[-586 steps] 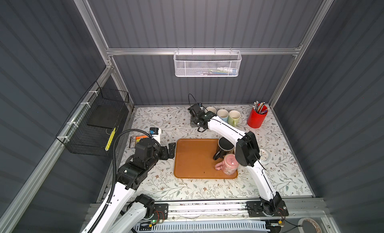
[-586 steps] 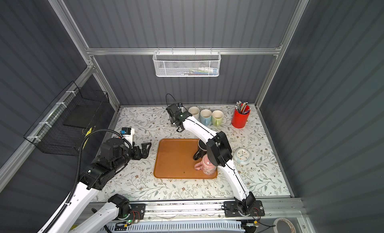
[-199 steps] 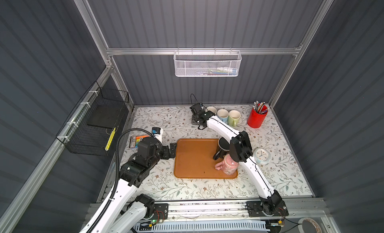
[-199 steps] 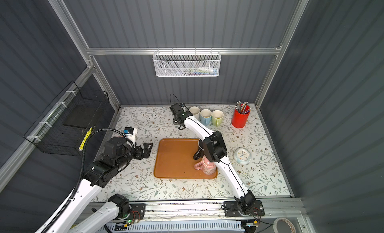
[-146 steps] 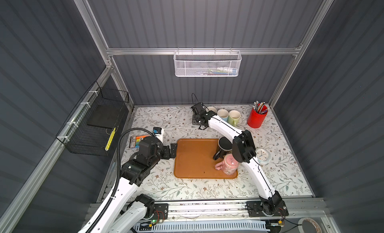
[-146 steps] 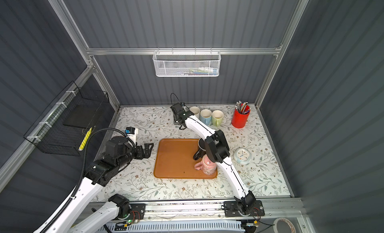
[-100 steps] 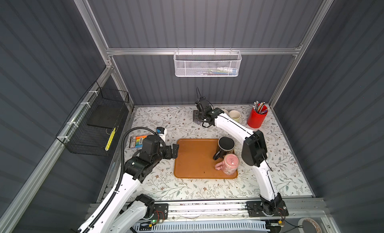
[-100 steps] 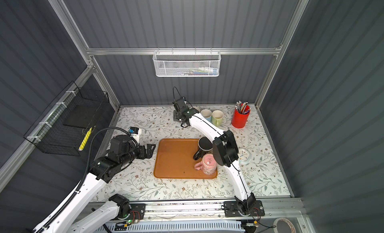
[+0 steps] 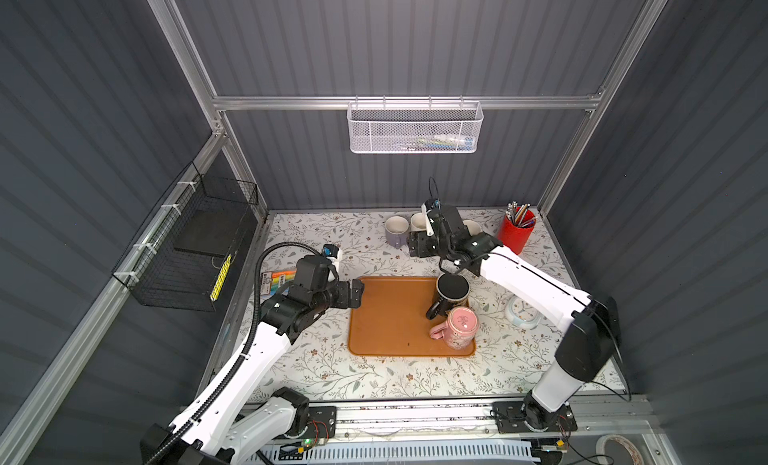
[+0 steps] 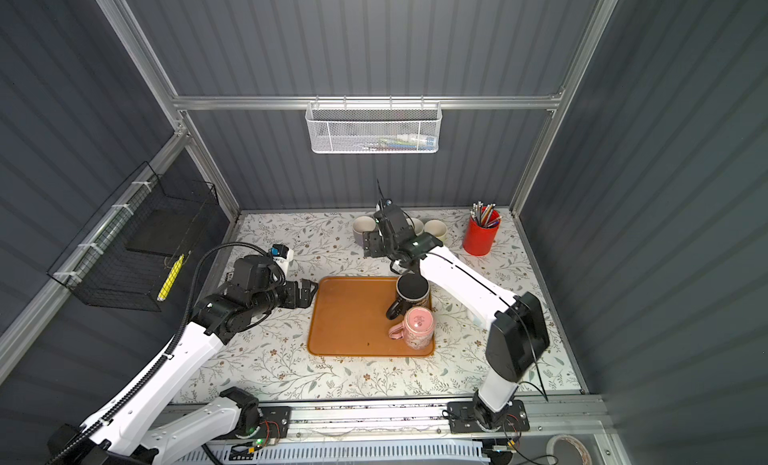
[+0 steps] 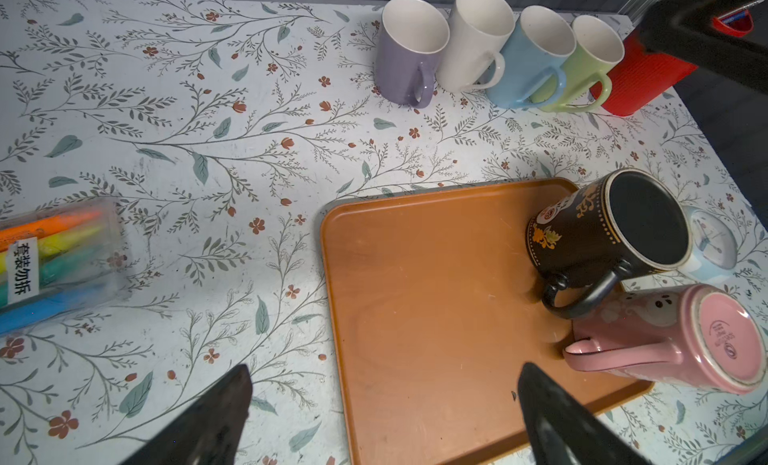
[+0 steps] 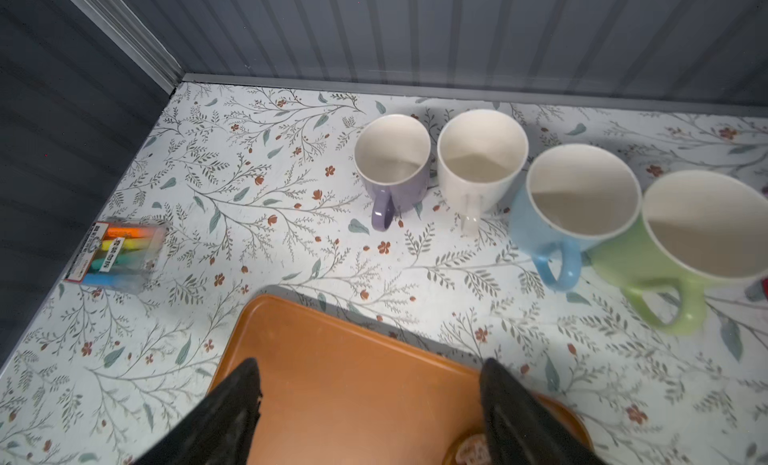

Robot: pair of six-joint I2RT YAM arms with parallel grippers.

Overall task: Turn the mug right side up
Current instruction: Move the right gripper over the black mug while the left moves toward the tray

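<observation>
My right gripper (image 12: 368, 365) has backed off the purple mug (image 12: 392, 168) — upright, jaws wide and empty. The pink mug (image 11: 665, 342) sits bottom-up — probably next.

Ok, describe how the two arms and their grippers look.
The left arm and right arm have white tubular links with black joints. A black ribbed hose loops along the left arm. The left gripper and right gripper are black, with tapered fingers.

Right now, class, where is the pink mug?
In both top views the pink mug stands base up on the near right corner of the orange tray, just in front of the black mug.
</observation>
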